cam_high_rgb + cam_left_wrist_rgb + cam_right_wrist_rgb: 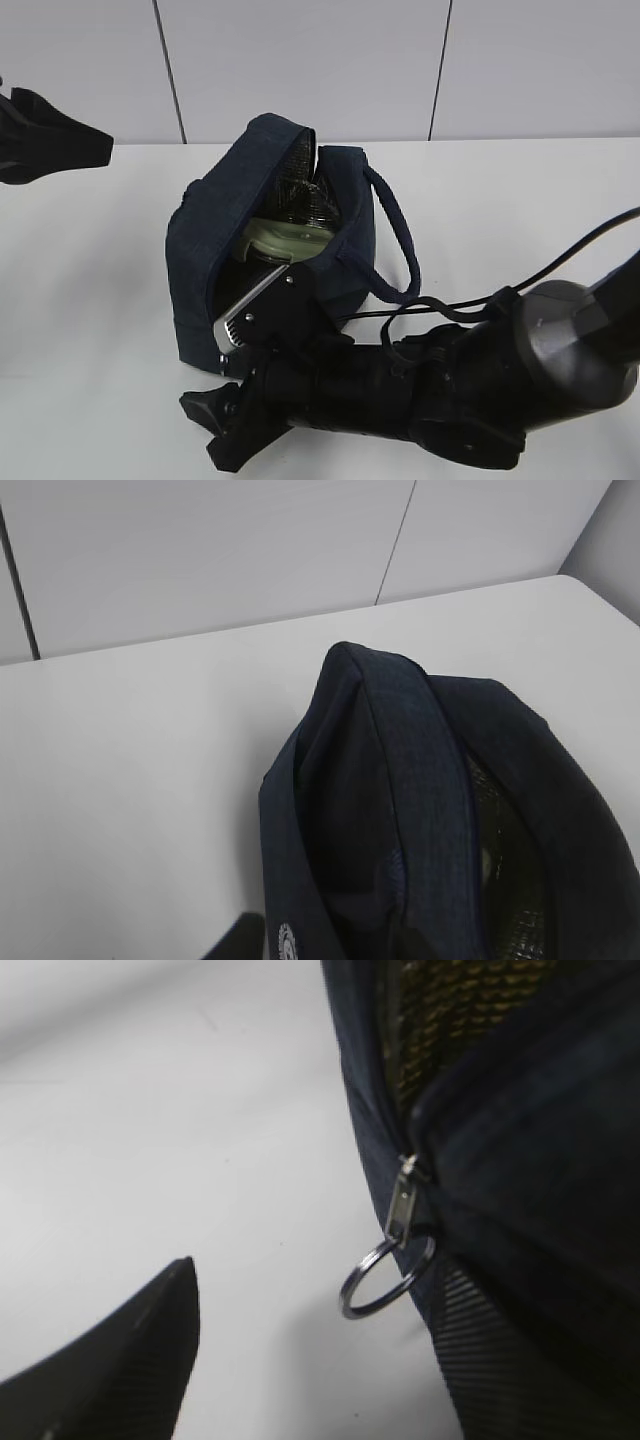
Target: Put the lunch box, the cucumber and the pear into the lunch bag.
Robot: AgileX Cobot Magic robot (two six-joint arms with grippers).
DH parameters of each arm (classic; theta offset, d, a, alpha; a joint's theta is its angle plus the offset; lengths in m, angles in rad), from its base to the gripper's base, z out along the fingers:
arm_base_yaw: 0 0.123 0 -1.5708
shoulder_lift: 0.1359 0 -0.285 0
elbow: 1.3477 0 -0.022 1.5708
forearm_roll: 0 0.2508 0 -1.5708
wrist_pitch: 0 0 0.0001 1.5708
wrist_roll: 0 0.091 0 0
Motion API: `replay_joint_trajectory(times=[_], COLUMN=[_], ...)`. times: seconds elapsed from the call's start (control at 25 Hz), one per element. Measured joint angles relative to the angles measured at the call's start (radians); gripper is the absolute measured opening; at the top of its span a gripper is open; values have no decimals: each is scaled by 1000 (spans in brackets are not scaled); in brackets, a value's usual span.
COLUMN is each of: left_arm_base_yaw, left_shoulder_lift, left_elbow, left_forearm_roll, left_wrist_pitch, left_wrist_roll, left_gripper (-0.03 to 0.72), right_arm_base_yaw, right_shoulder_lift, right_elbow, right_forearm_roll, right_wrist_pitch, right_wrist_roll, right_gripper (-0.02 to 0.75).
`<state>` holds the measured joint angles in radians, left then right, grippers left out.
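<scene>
Right gripper (225, 430) spread, empty, beside bag (205, 270); left part open, empty, held high; closing early risks missing ring (385, 1278) or snagging fabric.

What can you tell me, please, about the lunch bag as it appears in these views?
The lunch bag is a boxy, dark navy fabric bag standing on the white table. Its zipped flap is open, showing a shiny lining and the pale green lid of the lunch box inside. A loop handle hangs on one side. The zipper's metal ring pull dangles free, beside the right gripper's finger.
</scene>
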<state>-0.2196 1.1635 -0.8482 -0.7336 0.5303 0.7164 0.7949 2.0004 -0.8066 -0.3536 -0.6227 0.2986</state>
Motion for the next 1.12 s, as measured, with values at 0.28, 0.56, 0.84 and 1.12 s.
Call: replay_joint_trajectory(times=[0.28, 0.56, 0.84, 1.12], left_arm_base_yaw=[0, 0, 0, 0], left_shoulder_lift=[0, 0, 0, 0], left_elbow=[0, 0, 0, 0], left_forearm_roll=[0, 0, 0, 0], left_wrist_pitch=[0, 3, 6, 7], left_wrist_roll=[0, 0, 0, 0], left_gripper=[242, 242, 242, 242], right_arm_base_yaw=[3, 3, 4, 4], right_shoulder_lift=[0, 0, 0, 0], right_elbow=[0, 0, -27, -56], right_forearm_roll=[0, 15, 24, 7], right_wrist_pitch=[26, 28, 39, 78], right_wrist_roll=[2, 4, 4, 7], right_gripper=[543, 474, 473, 477])
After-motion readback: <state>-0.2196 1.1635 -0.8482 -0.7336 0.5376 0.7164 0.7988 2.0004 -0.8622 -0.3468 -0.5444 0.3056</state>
